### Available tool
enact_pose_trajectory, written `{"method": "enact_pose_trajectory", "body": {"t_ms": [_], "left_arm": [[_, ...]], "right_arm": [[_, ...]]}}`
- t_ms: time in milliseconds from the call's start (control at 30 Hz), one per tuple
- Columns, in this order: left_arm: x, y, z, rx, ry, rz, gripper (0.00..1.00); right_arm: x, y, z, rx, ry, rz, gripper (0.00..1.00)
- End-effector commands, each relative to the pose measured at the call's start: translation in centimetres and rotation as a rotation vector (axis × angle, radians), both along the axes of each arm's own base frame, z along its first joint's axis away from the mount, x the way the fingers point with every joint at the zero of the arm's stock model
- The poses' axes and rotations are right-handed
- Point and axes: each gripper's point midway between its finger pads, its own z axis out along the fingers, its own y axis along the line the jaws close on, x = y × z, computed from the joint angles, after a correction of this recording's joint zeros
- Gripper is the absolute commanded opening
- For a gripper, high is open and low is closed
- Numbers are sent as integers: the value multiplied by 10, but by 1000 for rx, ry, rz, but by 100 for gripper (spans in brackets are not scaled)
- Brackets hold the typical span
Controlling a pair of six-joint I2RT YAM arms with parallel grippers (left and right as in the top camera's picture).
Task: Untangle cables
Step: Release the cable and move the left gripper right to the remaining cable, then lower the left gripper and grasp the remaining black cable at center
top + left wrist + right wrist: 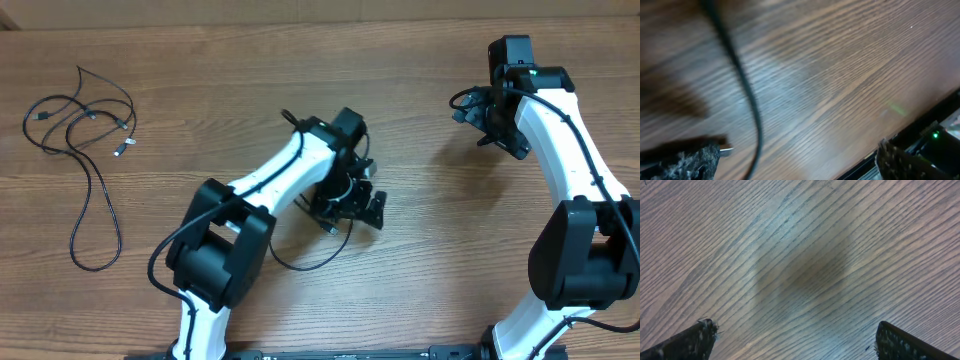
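A loose tangle of thin black cables (88, 125) with small plug ends lies at the far left of the table. Another thin black cable (312, 262) loops on the wood in front of my left gripper (352, 208). In the left wrist view that cable (752, 105) runs down between the wide-open fingers (797, 160), close to the left finger, where a small silvery plug end (726, 148) shows. Nothing is pinched. My right gripper (490, 128) hovers at the back right, far from all the cables. In the right wrist view it (795, 332) is open over bare wood.
The wooden table (200, 60) carries nothing else. Thicker black wires run along both arms. The table's front edge and a dark rail with a green light (935, 134) show at the lower right of the left wrist view.
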Motion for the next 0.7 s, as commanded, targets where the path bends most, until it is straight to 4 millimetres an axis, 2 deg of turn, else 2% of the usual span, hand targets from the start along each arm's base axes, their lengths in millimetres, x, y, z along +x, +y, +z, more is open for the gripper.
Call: {"method": "enact_pose_trajectory", "body": {"t_ms": [0,500,667], "left_arm": [[-5,-6,5,35,-4,58,99],[-38,-43,3,72,-8,48,100],[-43,-51,2,65,-32,21,100]], "right_arm": [[-1,-2,5,-11,-12,-1,100],[-1,-2,5,-11,-12,-1,100],[-1,-2,5,-11,-12,-1,100]]}}
